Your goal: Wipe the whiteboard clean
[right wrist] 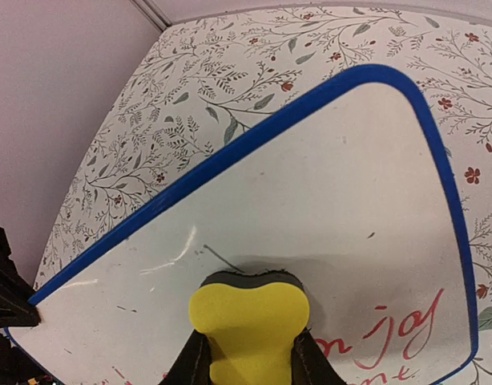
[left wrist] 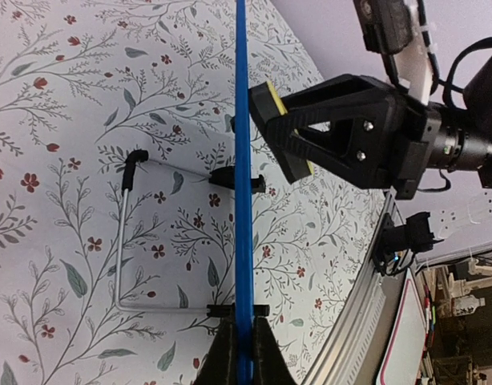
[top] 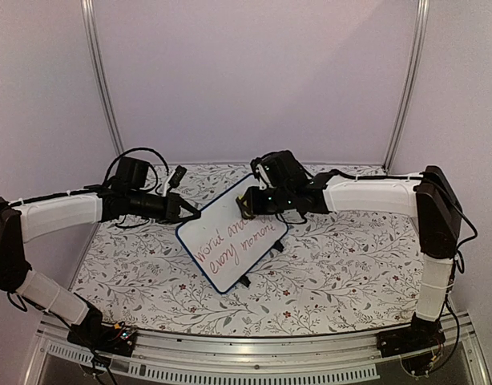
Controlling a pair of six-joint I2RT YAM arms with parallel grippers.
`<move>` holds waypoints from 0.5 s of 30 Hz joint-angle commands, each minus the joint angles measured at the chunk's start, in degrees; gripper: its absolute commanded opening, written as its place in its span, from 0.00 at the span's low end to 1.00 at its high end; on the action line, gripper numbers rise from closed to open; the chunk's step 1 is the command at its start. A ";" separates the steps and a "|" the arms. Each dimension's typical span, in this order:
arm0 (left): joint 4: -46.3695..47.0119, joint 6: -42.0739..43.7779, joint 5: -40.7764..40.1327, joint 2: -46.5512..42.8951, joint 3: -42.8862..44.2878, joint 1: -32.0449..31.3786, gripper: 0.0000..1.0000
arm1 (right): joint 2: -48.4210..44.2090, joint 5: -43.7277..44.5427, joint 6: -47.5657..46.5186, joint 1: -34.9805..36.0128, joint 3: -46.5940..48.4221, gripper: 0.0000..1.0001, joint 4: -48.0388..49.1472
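Observation:
The whiteboard (top: 230,234) is a white board with a blue frame, propped tilted on its wire stand, with red handwriting on it. My left gripper (top: 187,213) is shut on its left edge; in the left wrist view the blue frame (left wrist: 243,184) runs edge-on between my fingers (left wrist: 243,361). My right gripper (top: 248,204) is shut on a yellow eraser (right wrist: 248,321), its dark pad pressed against the board's upper part (right wrist: 326,184). The eraser also shows in the left wrist view (left wrist: 275,104). Red words (right wrist: 406,333) lie below and right of the eraser.
The table (top: 342,265) has a floral cloth. The board's wire stand (left wrist: 126,241) and black feet (left wrist: 230,178) rest on it. A metal rail (top: 254,357) runs along the near edge. Purple walls stand behind and at both sides.

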 commanded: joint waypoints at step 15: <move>2.40 0.90 2.00 -0.80 -0.21 0.37 0.00 | 3.82 2.59 -2.03 14.69 5.17 0.18 -3.73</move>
